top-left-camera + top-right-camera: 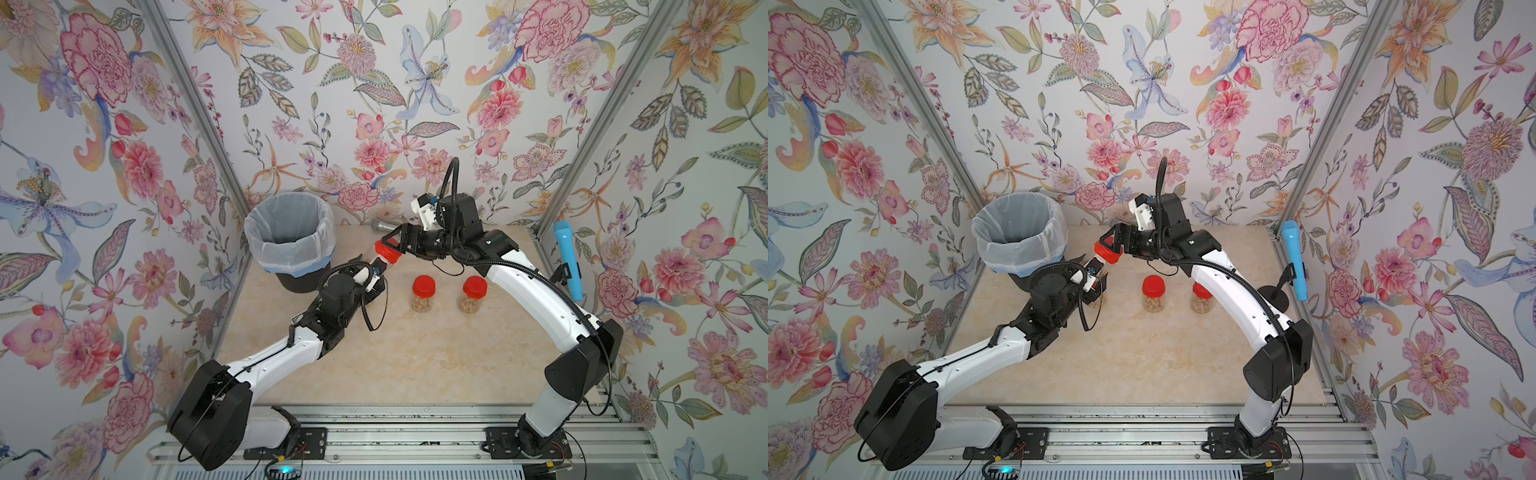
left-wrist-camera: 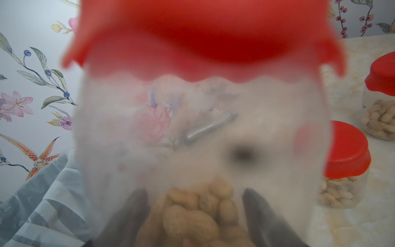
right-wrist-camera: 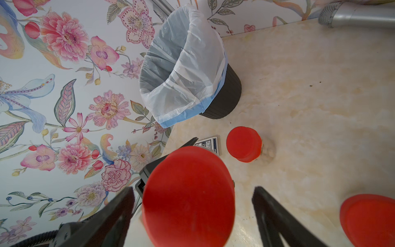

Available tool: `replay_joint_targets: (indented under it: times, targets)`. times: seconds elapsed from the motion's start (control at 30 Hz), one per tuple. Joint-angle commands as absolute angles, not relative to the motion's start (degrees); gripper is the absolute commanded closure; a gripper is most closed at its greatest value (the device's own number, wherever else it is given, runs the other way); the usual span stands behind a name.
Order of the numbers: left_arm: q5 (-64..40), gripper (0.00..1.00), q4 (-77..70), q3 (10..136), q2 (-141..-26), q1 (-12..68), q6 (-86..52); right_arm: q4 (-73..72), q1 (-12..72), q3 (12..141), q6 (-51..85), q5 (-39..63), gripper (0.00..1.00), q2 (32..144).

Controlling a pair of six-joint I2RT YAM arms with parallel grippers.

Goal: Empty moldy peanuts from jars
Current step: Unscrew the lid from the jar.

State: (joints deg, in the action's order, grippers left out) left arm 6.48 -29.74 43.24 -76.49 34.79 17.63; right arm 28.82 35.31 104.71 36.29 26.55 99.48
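A clear jar (image 2: 201,128) with a red lid (image 1: 386,251) hangs tilted over the table, just right of the bin. My left gripper (image 2: 196,216) is shut on its body, and its dark fingers (image 2: 132,209) show through the plastic on either side of the moldy peanuts (image 2: 192,213). My right gripper (image 3: 192,213) is open around the lid (image 3: 188,196), with a gap on each side between the lid and its fingers (image 3: 271,213). In both top views two more lidded jars (image 1: 423,295) (image 1: 473,293) stand mid-table with peanuts inside. A further jar (image 1: 1096,299) is partly hidden behind my left wrist.
A black bin (image 1: 291,237) lined with a white bag stands at the back left. A silver microphone (image 1: 382,225) lies by the back wall and a blue microphone (image 1: 567,257) stands on the right edge. A card deck (image 3: 208,143) lies near the bin.
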Motion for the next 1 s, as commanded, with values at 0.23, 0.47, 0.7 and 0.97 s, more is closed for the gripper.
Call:
replay_joint_targets:
  times: [0.23, 0.47, 0.7, 0.97]
  targets:
    - [8.34, 0.73, -31.99, 45.09, -77.26, 35.25, 19.10, 28.12, 36.30, 106.71, 36.04, 28.19, 0.13, 101.78]
    - [8.88, 0.73, -32.31, 45.08, -77.67, 35.20, 19.66, 28.06, 36.47, 105.92, 35.40, 27.76, 0.16, 101.52]
    - [8.45, 0.72, -32.71, 45.94, -77.83, 35.25, 20.17, 28.09, 36.67, 105.48, 34.37, 28.33, 0.18, 102.44]
    - [8.45, 0.72, -32.31, 46.67, -78.22, 35.23, 20.63, 28.22, 36.58, 104.78, 34.13, 28.33, 0.21, 102.73]
